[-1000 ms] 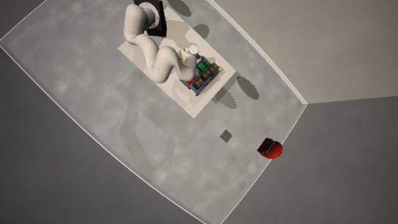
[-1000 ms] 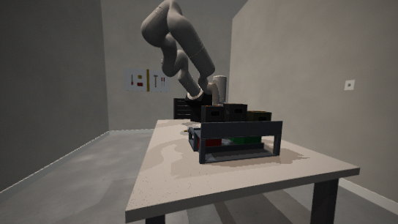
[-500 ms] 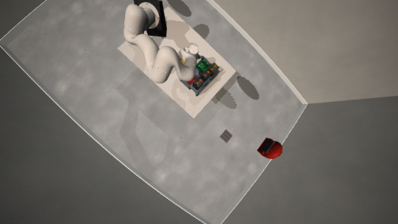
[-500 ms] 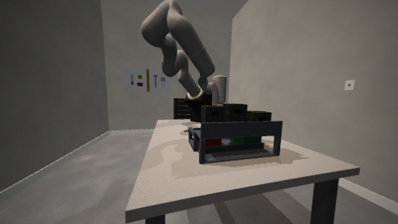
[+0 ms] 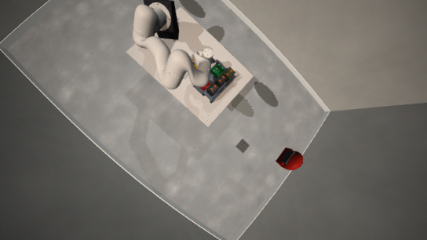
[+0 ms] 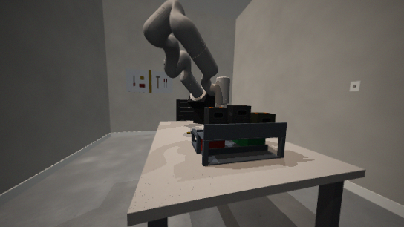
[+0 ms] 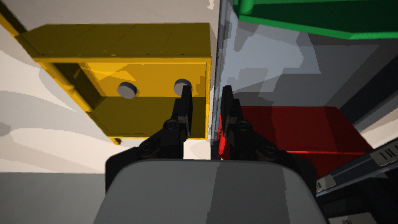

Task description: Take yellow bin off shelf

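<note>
At the centre of the wrist view, the gripper stands partly open with nothing gripped, one finger in front of the yellow open bin and the other over the red bin. The yellow bin fills the upper left of that frame, two grey round parts inside. A green bin shows upper right. In the exterior view the shelf stands on the table.
</note>
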